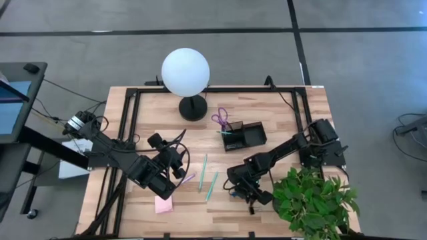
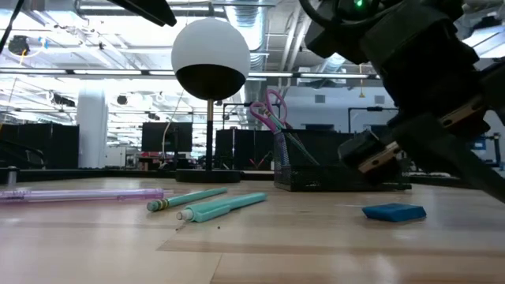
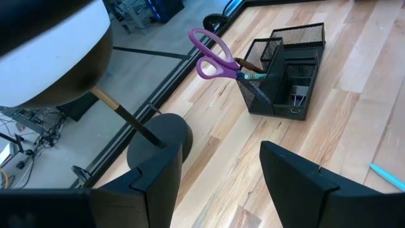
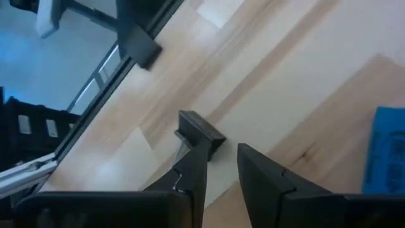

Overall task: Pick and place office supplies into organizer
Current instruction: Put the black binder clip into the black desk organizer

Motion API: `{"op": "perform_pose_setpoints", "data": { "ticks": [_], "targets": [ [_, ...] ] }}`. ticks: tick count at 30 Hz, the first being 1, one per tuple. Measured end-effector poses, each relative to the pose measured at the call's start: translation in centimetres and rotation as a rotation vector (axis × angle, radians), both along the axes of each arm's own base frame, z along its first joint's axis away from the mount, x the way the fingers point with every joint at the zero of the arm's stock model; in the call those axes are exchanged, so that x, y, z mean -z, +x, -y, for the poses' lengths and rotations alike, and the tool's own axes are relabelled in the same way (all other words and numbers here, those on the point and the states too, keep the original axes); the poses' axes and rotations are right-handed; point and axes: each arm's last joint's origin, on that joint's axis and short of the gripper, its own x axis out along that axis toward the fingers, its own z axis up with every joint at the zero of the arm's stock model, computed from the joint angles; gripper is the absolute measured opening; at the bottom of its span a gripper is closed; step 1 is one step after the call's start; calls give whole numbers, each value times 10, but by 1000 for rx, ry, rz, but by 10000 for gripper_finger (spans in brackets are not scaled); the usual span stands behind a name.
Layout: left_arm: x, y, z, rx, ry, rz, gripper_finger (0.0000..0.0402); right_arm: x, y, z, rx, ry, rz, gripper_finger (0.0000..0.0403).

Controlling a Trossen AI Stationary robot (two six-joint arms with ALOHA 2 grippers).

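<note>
I have the right gripper (image 4: 221,171) low over the front of the table, fingers slightly apart with a small black clip (image 4: 199,134) at their tips; whether they pinch it I cannot tell. The blue eraser (image 2: 394,211) lies flat just beside that gripper, on the side away from the front edge. The organizer (image 1: 245,135) sits behind it, toward the lamp, scissors (image 1: 221,119) already standing in its cup. My right arm is clearly the nearer one to that tray. The left gripper (image 3: 221,180) hovers part open well behind the sticky-note pad (image 1: 163,204). Two teal pens (image 1: 208,179) lie between the arms, long axes running front to back. Bare wood all round; a plant crowds the right front corner.
</note>
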Motion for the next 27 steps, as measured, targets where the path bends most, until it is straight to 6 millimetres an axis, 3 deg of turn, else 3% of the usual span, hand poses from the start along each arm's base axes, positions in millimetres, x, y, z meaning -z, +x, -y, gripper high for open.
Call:
{"op": "perform_pose_setpoints", "data": {
  "ticks": [11, 22, 27],
  "targets": [
    [0, 0, 0, 0, -1, 0, 210, -1, -3, -18, -39, -24, 63, 81],
    [0, 0, 0, -2, -14, 4, 210, 1, 0, -17, 16, -163, 146, 81],
    [0, 0, 0, -1, -12, 3, 210, -12, -2, -14, 41, -163, 150, 81]
  ]
}}
